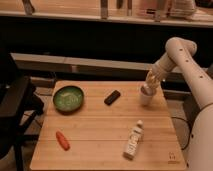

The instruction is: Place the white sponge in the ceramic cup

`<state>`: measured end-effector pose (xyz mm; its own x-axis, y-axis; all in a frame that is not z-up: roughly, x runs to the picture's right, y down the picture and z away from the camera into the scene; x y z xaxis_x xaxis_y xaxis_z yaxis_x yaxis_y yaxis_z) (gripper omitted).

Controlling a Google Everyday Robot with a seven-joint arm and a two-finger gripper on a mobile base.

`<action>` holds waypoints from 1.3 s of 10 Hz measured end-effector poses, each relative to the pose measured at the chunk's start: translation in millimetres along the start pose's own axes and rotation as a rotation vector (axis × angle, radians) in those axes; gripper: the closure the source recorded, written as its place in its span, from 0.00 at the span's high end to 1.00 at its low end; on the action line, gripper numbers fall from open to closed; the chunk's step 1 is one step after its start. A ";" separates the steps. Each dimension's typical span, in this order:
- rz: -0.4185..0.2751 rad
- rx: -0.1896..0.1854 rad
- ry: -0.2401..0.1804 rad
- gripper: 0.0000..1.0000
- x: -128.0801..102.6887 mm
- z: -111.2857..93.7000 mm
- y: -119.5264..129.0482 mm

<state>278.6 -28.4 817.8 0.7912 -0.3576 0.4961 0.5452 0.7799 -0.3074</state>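
gripper (151, 82) over pale ceramic cup (146, 97)

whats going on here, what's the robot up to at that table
A one-armed robot is reaching over the far right corner of a wooden table. Its tool sits right above the ceramic cup, with what looks like the white sponge at the cup's mouth; whether it has been let go is unclear. Elsewhere on the table lie a green bowl, a dark block, an orange carrot and a white bottle, all untouched.
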 end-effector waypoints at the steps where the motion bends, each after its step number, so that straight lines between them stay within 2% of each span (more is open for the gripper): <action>1: -0.004 0.000 -0.002 0.13 0.6 0.5 -0.2; 4: -0.011 0.001 -0.005 0.13 1.9 0.9 -0.1; 6: -0.016 0.002 -0.007 0.20 2.8 1.3 0.5; 13: -0.039 0.003 -0.015 0.20 5.0 3.1 0.8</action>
<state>282.1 -27.9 822.6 0.7653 -0.3798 0.5196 0.5745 0.7672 -0.2854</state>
